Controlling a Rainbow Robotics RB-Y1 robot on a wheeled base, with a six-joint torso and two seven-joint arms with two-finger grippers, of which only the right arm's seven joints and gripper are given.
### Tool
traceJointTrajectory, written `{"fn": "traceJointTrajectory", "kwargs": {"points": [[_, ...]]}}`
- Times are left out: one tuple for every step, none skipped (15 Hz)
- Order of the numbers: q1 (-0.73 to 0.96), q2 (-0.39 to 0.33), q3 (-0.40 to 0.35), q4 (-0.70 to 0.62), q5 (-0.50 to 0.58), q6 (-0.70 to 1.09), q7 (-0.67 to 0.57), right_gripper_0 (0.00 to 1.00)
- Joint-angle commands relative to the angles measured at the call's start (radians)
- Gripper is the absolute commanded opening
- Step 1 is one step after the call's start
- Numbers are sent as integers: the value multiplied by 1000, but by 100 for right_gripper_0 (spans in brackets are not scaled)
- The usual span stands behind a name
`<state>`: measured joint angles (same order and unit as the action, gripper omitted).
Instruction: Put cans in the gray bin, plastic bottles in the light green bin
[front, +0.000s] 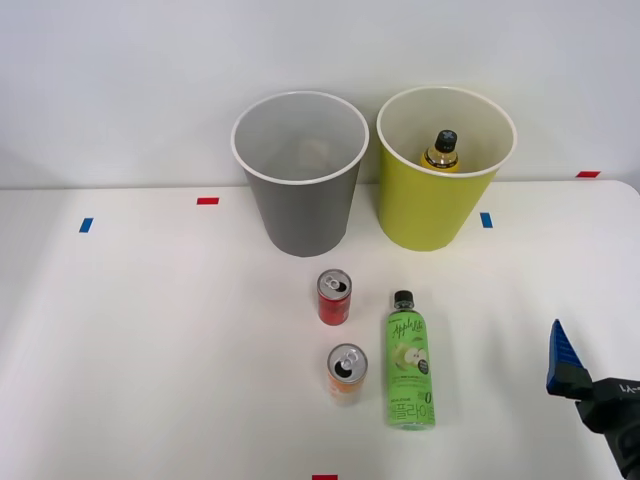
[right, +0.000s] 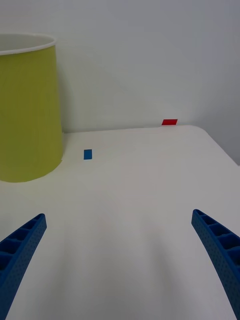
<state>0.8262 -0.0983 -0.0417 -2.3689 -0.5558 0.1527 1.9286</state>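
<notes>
the blue ribbed right gripper (right: 120, 265), spread open and empty, must next reach the lying green-labelled plastic bottle (front: 410, 362), bound for the lime bin (front: 425, 215).

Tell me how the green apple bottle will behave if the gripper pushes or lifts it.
The green apple bottle lies on its side on the table, so a sideways push would probably roll it. Its round, smooth label may slip in the open right gripper. It looks full, so likely heavier than the cans.

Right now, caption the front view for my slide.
One bottle in the green bin; two cans and the apple bottle wait on the table, right gripper open nearby.
</notes>
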Motion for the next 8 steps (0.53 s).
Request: {"fn": "traceJointTrajectory", "kwargs": {"points": [[14, 43, 37, 0, 195, -19, -151, 100], [27, 55, 54, 0, 272, -33, -209, 100], [36, 60, 68, 2, 323, -45, -252, 100], [41, 63, 85, 28, 378, -94, -301, 100], [30, 63, 94, 95, 455, -194, -376, 100], [19, 61, 95, 134, 504, -246, -419, 100], [18, 61, 102, 158, 537, -280, -451, 100], [19, 65, 111, 178, 559, -314, -470, 100]]}}
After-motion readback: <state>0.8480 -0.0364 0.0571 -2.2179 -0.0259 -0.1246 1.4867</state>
